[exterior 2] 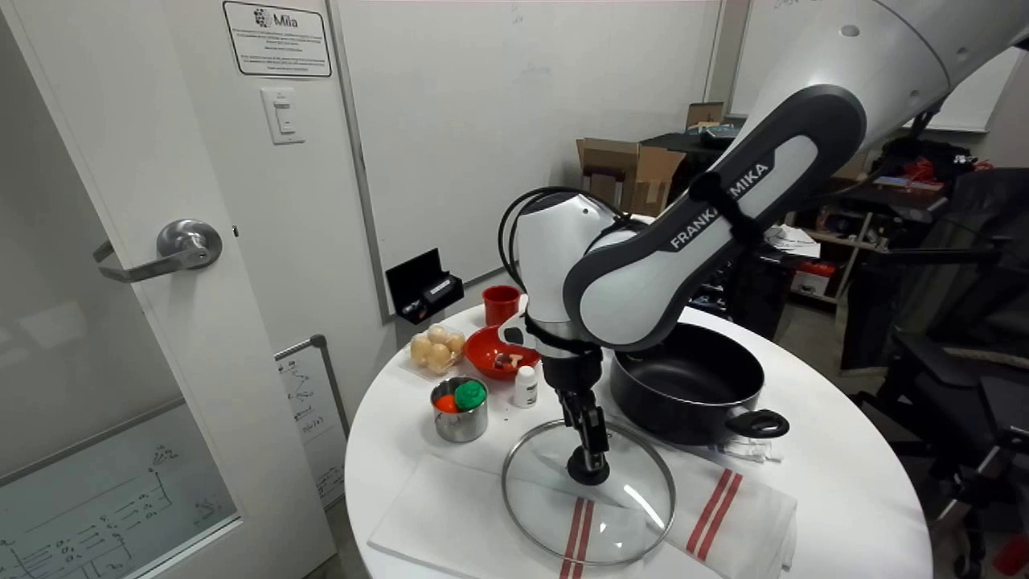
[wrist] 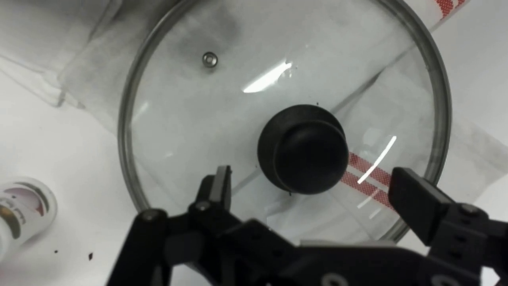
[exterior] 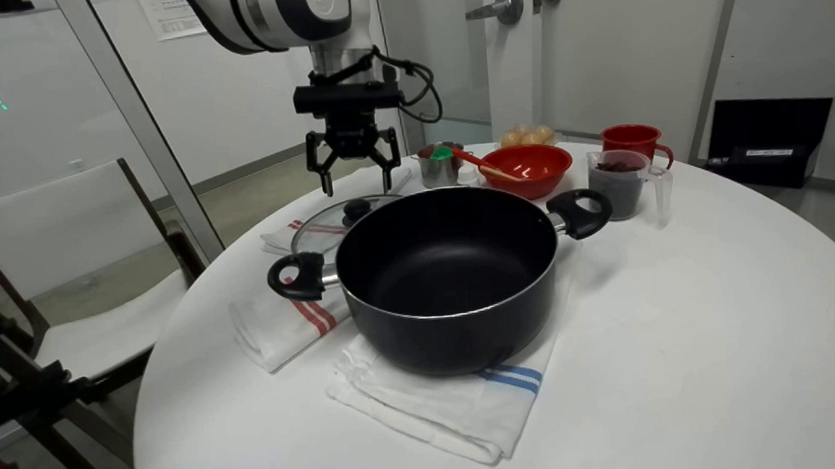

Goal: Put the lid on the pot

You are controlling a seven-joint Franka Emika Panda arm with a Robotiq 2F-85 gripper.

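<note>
Wrist view: the gripper [wrist: 311, 174] holds its fingers wide apart above the lid [wrist: 238, 119]. Both exterior views show the lid lying on red-striped cloth [exterior 2: 450, 515], just beside the pot [exterior: 453, 345].

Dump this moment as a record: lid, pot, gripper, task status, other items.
lid: flat on red-striped cloth, knob up
pot: upright, uncovered, on blue-striped cloth
gripper: open, jaws apart over knob
task status: lid not yet on pot
other items: red bowl, red mug, measuring cup, white bottle
</note>
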